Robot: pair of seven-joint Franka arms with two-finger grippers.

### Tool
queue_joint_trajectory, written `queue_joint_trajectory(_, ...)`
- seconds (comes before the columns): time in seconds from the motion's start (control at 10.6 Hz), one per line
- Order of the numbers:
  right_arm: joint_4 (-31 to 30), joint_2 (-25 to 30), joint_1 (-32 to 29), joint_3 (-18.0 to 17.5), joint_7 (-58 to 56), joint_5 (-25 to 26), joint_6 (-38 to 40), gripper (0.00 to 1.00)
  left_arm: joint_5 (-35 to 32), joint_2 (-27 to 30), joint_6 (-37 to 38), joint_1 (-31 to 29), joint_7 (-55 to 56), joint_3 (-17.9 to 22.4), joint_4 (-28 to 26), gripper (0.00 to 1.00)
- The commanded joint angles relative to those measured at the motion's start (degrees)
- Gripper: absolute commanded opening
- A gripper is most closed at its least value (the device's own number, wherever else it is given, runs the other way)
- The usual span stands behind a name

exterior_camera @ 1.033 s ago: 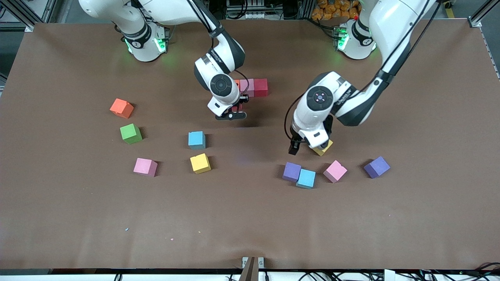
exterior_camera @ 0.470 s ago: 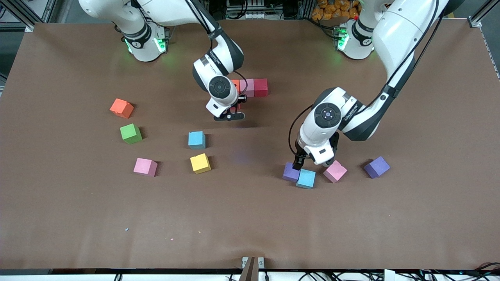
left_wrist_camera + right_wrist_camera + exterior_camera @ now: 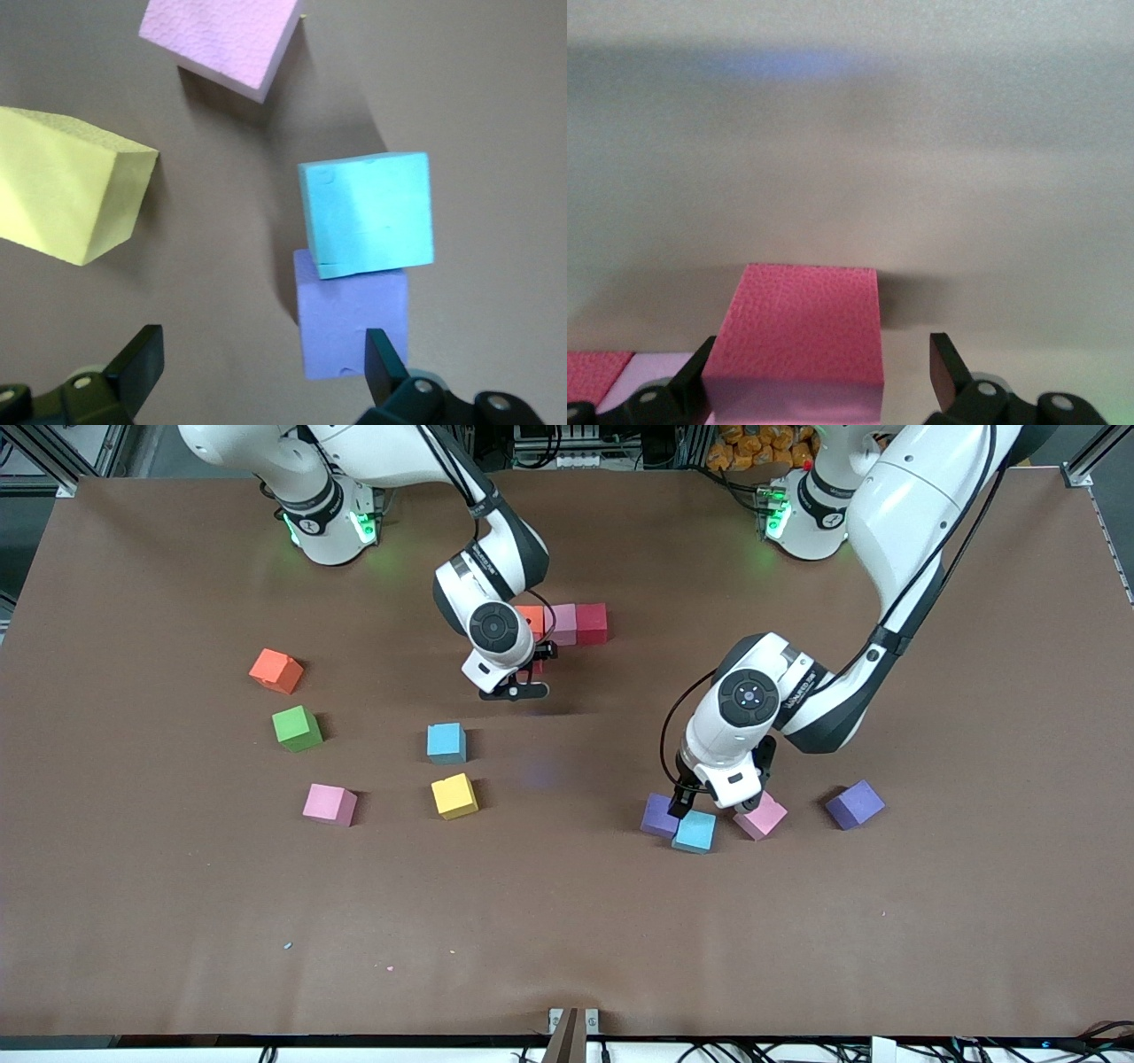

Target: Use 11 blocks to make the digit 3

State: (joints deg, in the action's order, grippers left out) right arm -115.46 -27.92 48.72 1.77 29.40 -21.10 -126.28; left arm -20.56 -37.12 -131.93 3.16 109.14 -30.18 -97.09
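Left wrist view shows the left gripper [image 3: 257,372] spread wide and empty over the light blue block [image 3: 366,212], which touches the purple block [image 3: 350,314] and lies off toward one finger, while the right gripper [image 3: 819,376], seemingly open too, straddles a red block [image 3: 799,332].

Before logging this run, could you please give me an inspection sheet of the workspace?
Surface: brown matte tabletop, few specks.
Job's things: row of orange, pink and red foam cubes; second red foam cube beside it; others scattered.
Clutter: green foam cube.
End effectors: right end effector open around that red cube; left end effector open over touching purple foam cube and light blue foam cube.
Cables: black cable at left wrist.
Surroundings: aluminium frame posts.
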Motion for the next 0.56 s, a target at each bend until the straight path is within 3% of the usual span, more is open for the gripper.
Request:
queue_joint_trajectory(0.0,2.2,3.4,-3.4,-0.3,-1.1,-0.1,6.7,1.0,-0.8,-2.7,1.4,0.6,-0.4,0.3,4.3,1.0)
queue_joint_trajectory(0.28,8.0,3.1,-6.9,-0.3,-1.4,1.2,10.7,1.0,0.1,-4.4,1.4,0.7,0.1,0.3,6.7,1.0)
queue_joint_trajectory(0.47,10.8,1.7,-11.0,-0.4,-5.9,5.8,10.7,1.0,0.0,-7.0,1.4,1.3,0.1,0.4,9.9,1.0)
